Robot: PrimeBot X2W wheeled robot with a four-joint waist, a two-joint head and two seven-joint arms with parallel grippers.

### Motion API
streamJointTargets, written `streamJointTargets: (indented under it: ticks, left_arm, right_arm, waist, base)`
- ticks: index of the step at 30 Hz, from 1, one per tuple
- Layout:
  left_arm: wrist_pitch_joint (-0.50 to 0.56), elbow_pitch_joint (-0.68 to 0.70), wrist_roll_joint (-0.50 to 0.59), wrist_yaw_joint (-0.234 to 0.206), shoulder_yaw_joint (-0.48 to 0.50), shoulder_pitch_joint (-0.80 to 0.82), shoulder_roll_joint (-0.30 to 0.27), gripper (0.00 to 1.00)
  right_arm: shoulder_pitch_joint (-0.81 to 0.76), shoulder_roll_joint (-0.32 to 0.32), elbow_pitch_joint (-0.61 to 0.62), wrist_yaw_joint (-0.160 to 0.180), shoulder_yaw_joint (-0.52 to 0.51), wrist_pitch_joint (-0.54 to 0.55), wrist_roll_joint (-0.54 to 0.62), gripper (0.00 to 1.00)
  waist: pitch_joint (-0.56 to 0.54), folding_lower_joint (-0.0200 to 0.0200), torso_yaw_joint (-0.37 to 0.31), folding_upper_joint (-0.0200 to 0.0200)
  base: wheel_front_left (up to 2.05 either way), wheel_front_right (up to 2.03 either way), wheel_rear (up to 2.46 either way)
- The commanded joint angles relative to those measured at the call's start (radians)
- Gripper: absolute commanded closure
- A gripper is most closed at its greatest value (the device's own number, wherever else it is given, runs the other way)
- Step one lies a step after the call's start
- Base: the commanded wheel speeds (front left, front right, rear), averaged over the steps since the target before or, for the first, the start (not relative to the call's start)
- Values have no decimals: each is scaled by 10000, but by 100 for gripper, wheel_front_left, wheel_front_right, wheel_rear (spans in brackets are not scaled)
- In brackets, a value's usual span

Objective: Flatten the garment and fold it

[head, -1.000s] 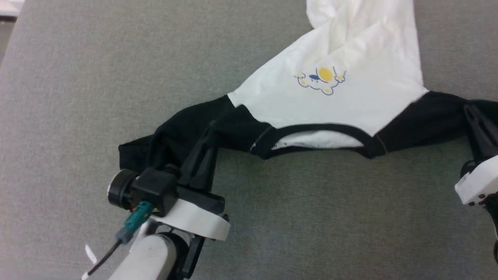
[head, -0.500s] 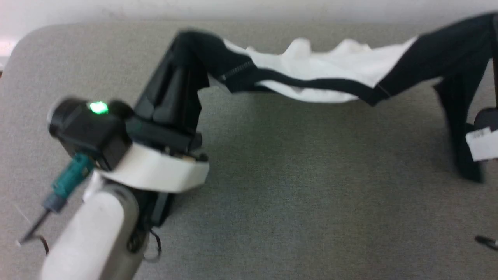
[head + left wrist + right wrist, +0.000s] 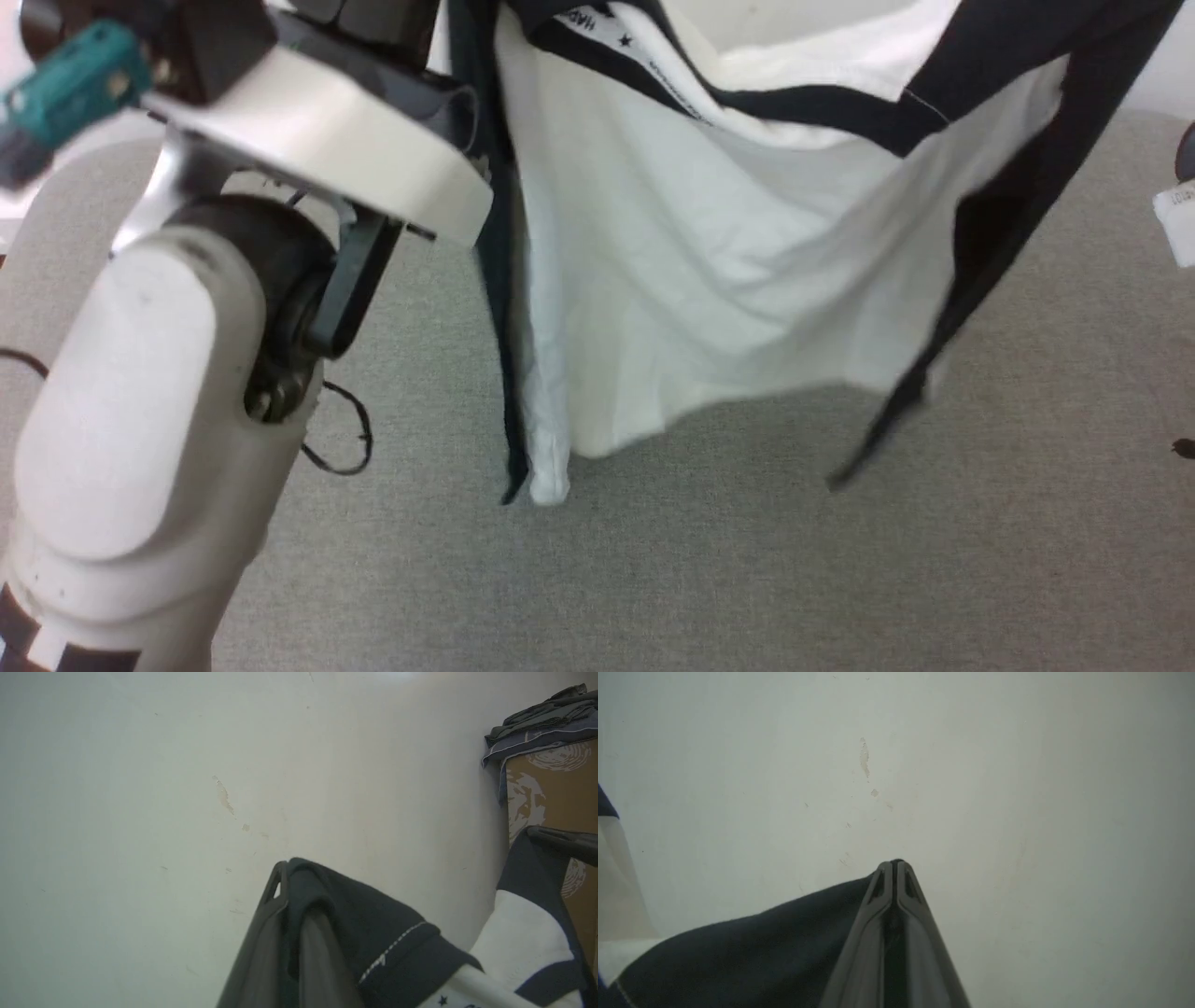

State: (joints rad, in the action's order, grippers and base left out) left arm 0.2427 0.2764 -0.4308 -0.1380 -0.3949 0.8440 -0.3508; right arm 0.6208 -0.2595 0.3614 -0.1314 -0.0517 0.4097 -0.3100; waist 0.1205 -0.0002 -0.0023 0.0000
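We note the right gripper (image 3: 894, 865) rising from bottom centre, its two dark fingers pressed together with tips meeting mid-frame. The garment (image 3: 761, 961) fills the lower left as a dark sheet whose upper edge climbs to the fingers, where it looks pinched. We see a sliver of its white cloth at the far lower left edge. Behind is a pale wall (image 3: 1017, 788) with a small scuff mark (image 3: 864, 760) above centre.
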Motion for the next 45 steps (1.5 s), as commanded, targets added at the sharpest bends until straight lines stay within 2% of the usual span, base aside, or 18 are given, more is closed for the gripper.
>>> streamJointTargets:
  ticks: [1, 9, 14, 16, 21, 25, 29, 33, 38, 42, 45]
  left_arm:
    - [272, -201, -205, 107, -28, 247, 37, 100]
    - [987, -984, -702, -29, 195, 1005, 241, 100]
    - [1407, -2083, -446, -230, 294, 2491, 348, 100]
    - [1436, -2569, -193, -291, 268, 3391, 468, 100]
    - [1150, -3826, 760, -304, 18, 5796, 654, 100]
    - [370, -4742, 1393, -496, -6, 7356, 904, 100]
    - [-752, -5622, 1971, -462, -236, 8432, 1067, 100]
    - [-1857, -6286, 2380, -575, -413, 8807, 1161, 100]
    - [-2696, -6810, 2565, -452, -741, 8360, 1063, 100]
    - [-3015, -6641, 2377, -277, -834, 7844, 1010, 100]
    - [-3059, -6184, 2133, -189, -834, 7265, 920, 100]
  right_arm:
    - [251, -47, -98, 7, 89, 237, -178, 100]
    - [1279, -17, -581, 7, 17, 1130, -580, 100]
    - [3014, -238, -1963, 7, -107, 1654, -416, 100]
    - [3990, -651, -2555, 7, 47, 1523, -89, 100]
    - [6593, -1201, -4157, 7, 468, 803, 487, 100]
    - [8325, -1534, -5248, 7, 1000, 100, 1023, 100]
    - [9525, -1740, -6343, 7, 1305, -660, 1461, 100]
    - [10129, -1903, -7203, 7, 1554, -1383, 1666, 100]
    - [10068, -2145, -7899, 7, 2037, -2266, 1390, 100]
    - [9651, -2504, -7802, 7, 2556, -2716, 906, 100]
    - [9088, -2759, -7274, 7, 2797, -2925, 298, 100]
  waist:
    - [-20, 2, -45, 0]
    - [690, 2, -238, 0]
    - [2064, 2, -385, 0]
    - [2747, 2, -377, 0]
    - [4319, 2, -357, 0]
    - [5290, 2, -276, 0]
    - [6005, 2, -123, 0]
    - [6652, 2, 31, 0]
    - [7133, 2, 92, 0]
    - [7142, 2, 118, 0]
    - [6904, 2, 99, 0]
  base:
    - [0, 0, 0]
    - [0, 0, 0]
    - [0, 0, 0]
    - [0, 0, 0]
    - [0, 0, 0]
    - [0, 0, 0]
    - [0, 0, 0]
    - [0, 0, 0]
    - [0, 0, 0]
    - [0, 0, 0]
    - [0, 0, 0]
